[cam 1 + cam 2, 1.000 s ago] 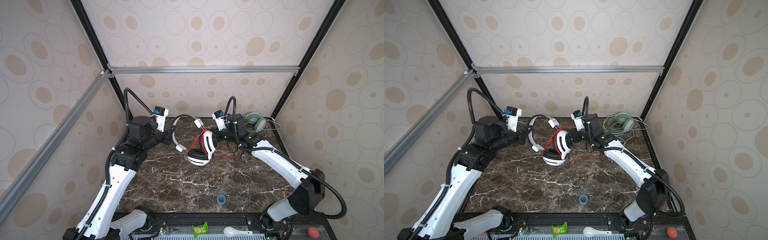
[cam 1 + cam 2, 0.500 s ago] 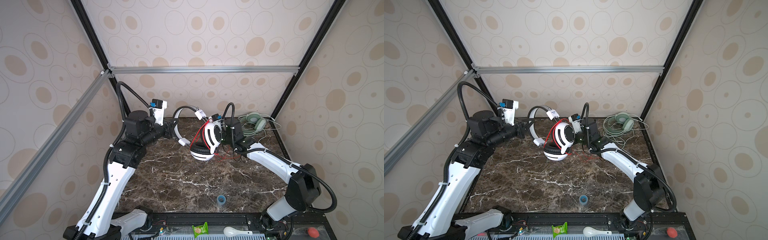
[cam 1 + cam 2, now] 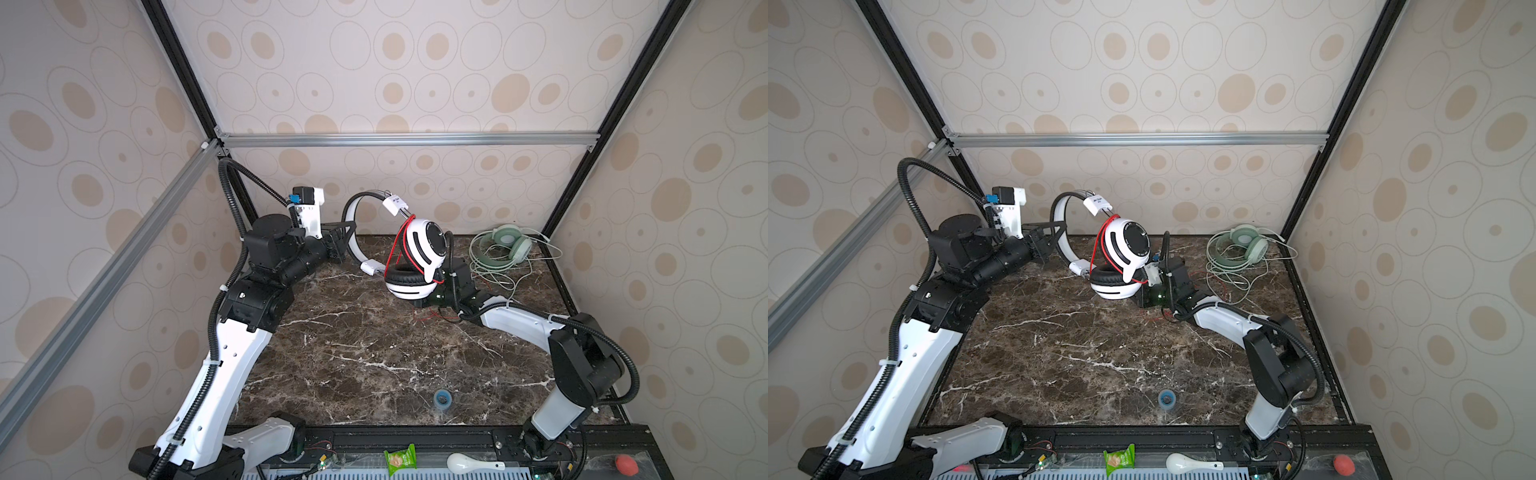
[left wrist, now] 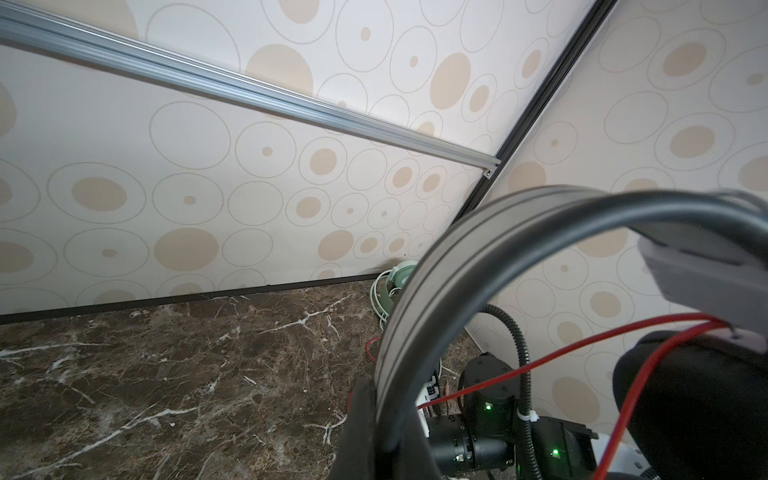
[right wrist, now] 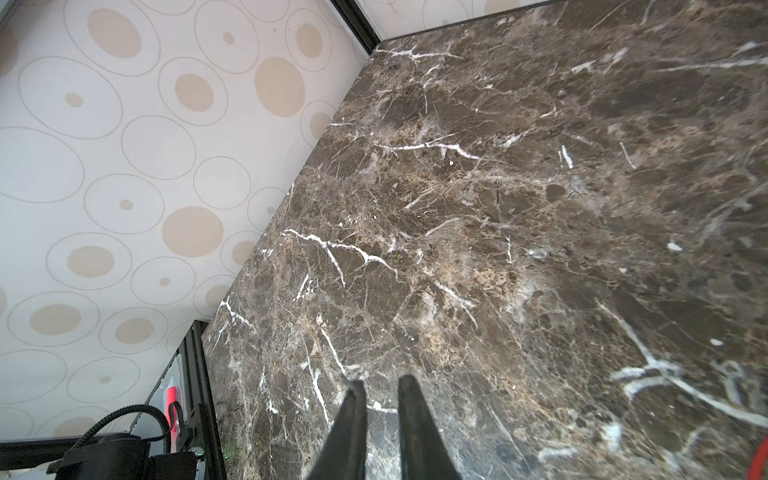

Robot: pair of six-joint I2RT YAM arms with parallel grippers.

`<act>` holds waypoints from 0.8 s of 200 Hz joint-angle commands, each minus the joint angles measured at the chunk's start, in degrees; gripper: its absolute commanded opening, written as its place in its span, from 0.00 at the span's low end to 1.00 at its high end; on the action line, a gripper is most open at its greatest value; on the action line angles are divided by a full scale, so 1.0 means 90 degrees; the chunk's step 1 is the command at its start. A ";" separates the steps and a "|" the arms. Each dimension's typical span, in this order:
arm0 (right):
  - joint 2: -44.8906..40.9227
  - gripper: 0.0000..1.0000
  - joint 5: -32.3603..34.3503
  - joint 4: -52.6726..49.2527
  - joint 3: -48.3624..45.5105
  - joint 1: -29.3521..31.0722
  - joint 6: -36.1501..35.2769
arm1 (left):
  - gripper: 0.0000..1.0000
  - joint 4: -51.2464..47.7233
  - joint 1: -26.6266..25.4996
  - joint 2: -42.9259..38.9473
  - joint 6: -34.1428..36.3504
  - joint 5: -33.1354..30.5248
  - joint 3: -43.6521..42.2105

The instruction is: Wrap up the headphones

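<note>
Apparently the winding of the first pair is the step in hand: the white headphones [image 3: 424, 245] hang clear of the marble table [image 3: 353, 353], up toward 12 o'clock of its middle. The left gripper [image 3: 348, 237], reaching in from about 10 o'clock, is pressed together on the grey headband, which crosses the left wrist view close to the lens. The red cord [image 3: 392, 249] already makes a few loose passes round the upper ear cup and down past the black pad of the lower one. A slack remainder lies on the marble at roughly 5 o'clock of the cups, beside the right forearm. The right gripper [image 5: 381, 382] sits low, just under and behind the lower cup. In its wrist view the jaws stand narrowly parted with bare marble showing between them, so it seems to pinch nothing, though only a scrap of red shows at that picture's edge. The mint green headphones [image 3: 509, 245] lie untouched in the corner at about 1 o'clock, their pale cord sprawled in open coils. The job therefore looks well short of half done. Next, I judge, the right gripper must find the slack red tail, nip it, and carry it round the cups once more. The left should hold the band steady enough that the existing turns do not slip off.
</note>
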 commanded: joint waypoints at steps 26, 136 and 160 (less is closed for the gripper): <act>0.0318 0.03 -0.0321 0.0539 -0.0312 -0.0013 0.0412 | 0.00 0.0765 0.0034 -0.0022 -0.0703 -0.0285 0.0599; -0.1201 0.00 0.2323 -0.3003 -0.0278 0.1448 -0.1623 | 0.00 0.0933 0.0163 0.0578 -0.2365 -0.2683 0.0329; -0.1399 0.00 0.2718 -0.3462 -0.0167 0.1911 -0.1944 | 0.00 0.0961 0.0170 0.0694 -0.2598 -0.3050 0.0189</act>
